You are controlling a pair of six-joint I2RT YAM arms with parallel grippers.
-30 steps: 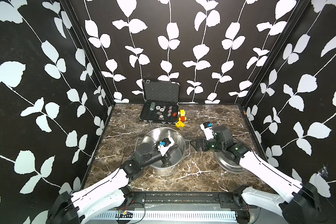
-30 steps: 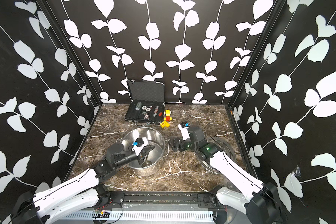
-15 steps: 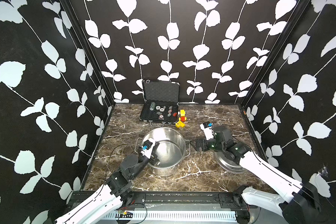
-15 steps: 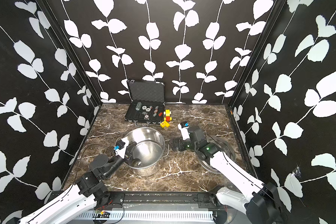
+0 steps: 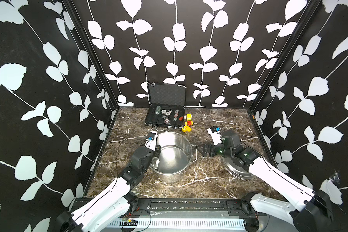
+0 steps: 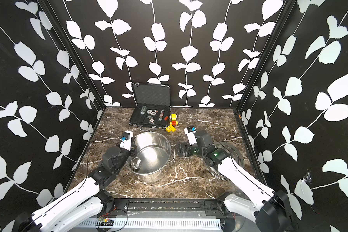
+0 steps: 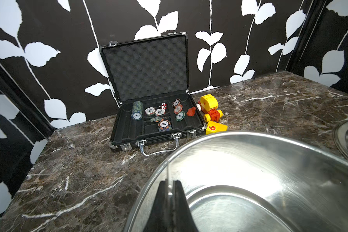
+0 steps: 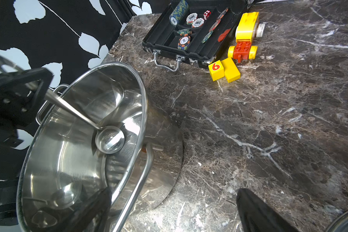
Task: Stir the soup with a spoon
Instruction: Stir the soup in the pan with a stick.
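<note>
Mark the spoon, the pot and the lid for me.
spoon (image 8: 109, 139): right wrist view, on its bowl.
pot (image 5: 169, 176): in a top view, on the near outer wall.
lid (image 5: 234, 170): in a top view, on its bare near edge.

Both top views look down from high in front — whole marble table (image 5: 229, 116). Wrist views sit close, sharing steel pot (image 7: 249, 156) and poker-chip case (image 8: 165, 38).

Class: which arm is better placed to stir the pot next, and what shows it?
Left. The left claw is shut on the handle of the spoon, whose bowl sits inside the pot. The right claw stands open beside the pot, holding nothing.
</note>
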